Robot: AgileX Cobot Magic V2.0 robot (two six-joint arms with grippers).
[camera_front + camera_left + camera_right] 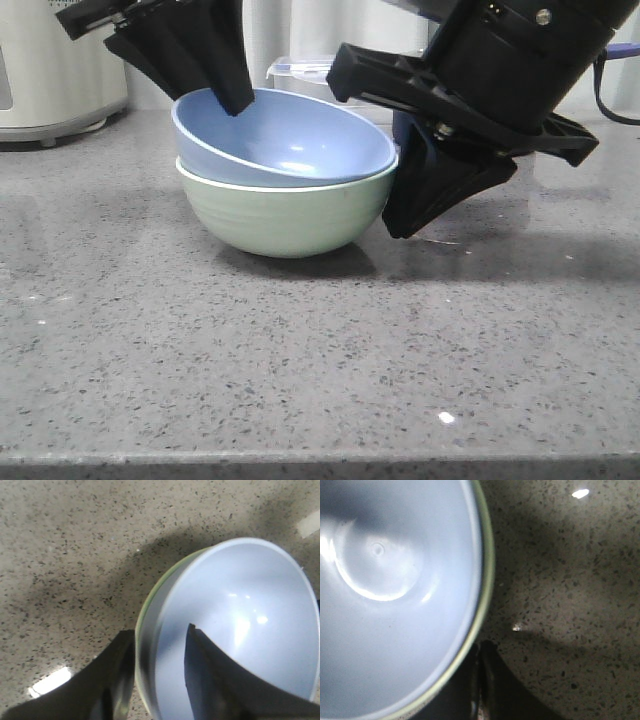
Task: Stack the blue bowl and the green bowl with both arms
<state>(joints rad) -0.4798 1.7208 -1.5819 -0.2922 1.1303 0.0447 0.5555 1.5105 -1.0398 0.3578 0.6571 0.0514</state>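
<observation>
blue bowl (285,140) nested, slightly tilted, in green bowl (285,215) on grey speckled bench (300,370). left end effector (159,652) straddles blue rim, parted. right end effector (479,680) closed, empty, beside green bowl.

A grey speckled stone countertop (300,380) carries a round, matte, pale mint-green bowl (290,215) standing upright near its middle. A white appliance (50,70) rests on it at the far left.
</observation>
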